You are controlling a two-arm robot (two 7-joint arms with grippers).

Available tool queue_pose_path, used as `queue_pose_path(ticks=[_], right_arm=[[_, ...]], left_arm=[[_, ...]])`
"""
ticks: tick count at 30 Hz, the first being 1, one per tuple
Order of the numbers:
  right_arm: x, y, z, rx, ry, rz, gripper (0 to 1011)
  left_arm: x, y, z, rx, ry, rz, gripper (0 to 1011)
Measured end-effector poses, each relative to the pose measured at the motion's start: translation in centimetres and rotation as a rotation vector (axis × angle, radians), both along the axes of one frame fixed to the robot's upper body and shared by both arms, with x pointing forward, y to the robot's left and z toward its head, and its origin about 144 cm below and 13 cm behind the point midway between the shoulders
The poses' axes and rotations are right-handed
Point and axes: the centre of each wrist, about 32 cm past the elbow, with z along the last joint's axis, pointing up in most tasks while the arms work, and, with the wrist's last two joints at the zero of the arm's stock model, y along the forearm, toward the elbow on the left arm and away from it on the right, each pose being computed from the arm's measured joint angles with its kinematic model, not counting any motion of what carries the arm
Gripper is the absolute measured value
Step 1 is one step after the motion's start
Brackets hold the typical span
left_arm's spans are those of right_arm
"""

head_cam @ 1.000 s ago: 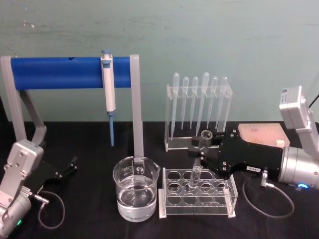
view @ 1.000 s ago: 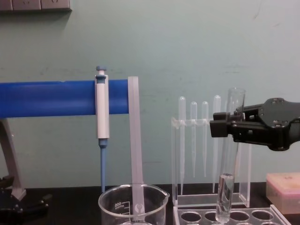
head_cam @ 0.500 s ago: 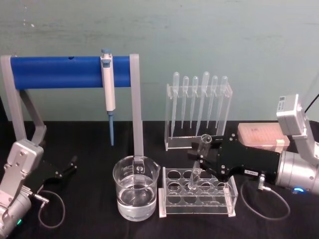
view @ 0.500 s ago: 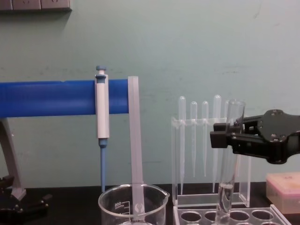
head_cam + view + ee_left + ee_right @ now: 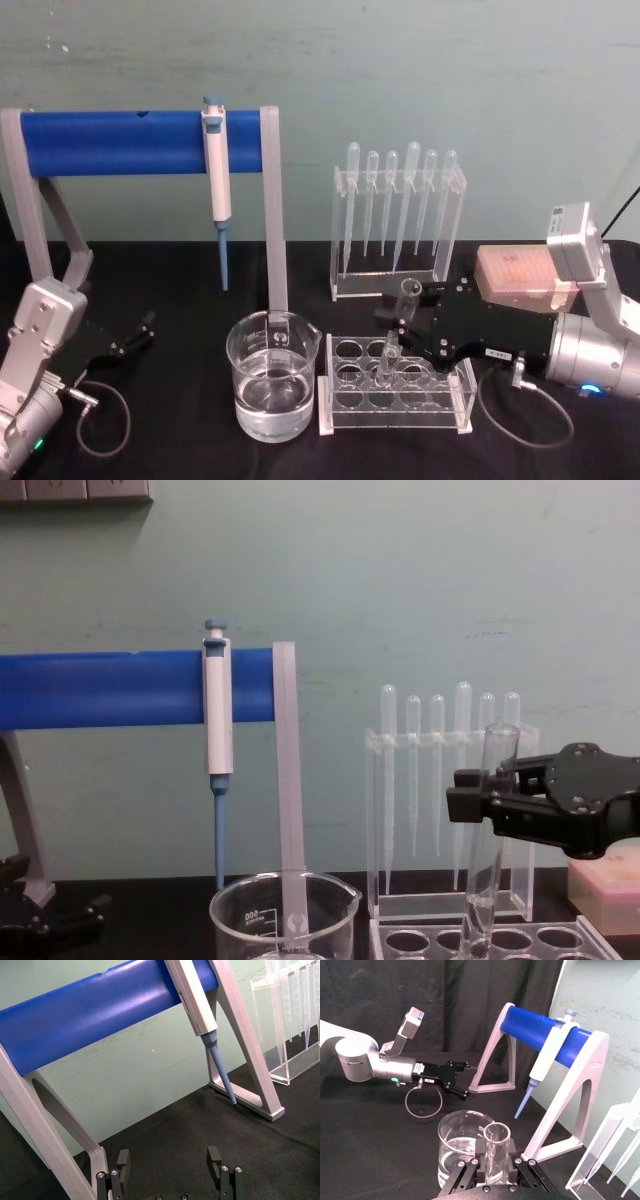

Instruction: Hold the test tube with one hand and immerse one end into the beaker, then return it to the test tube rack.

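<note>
The test tube [image 5: 389, 352] is a clear glass cylinder, standing nearly upright with its lower end in a hole of the clear tube rack [image 5: 345, 412]. My right gripper [image 5: 404, 318] is shut on the tube's upper part, just below the flared rim. In the chest view the tube [image 5: 498, 752] rises past the black right gripper [image 5: 476, 803] and holds a little liquid low down. The right wrist view looks down on the tube [image 5: 496, 1156] between the fingers. The beaker [image 5: 272, 389], partly filled with water, stands left of the rack. My left gripper [image 5: 138, 334] rests open at the far left.
A blue-barred stand [image 5: 120, 143] holds a white-and-blue pipettor [image 5: 216, 170] behind the beaker. A clear rack of plastic pipettes [image 5: 398, 215] stands behind the tube rack. A pink box [image 5: 515, 272] sits beside my right arm. Cables loop on the black tabletop.
My right gripper has moved down with the test tube, sinking its lower end deeper into the rack. The left arm has not moved.
</note>
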Motion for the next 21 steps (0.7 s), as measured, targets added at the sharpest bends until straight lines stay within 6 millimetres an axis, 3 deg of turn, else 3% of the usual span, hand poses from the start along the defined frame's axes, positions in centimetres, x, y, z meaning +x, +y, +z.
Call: queue_pose_path(ticks=[15, 21], right_arm=[[0.3, 0.3, -0.9, -0.016, 0.009, 0.012, 225], [0.5, 0.3, -2.2, -0.021, 0.016, 0.019, 225]], left_arm=[[0.0, 0.0, 0.0, 0.0, 0.0, 0.0, 1000], [0.0, 0.0, 0.0, 0.0, 0.0, 0.0, 1000]])
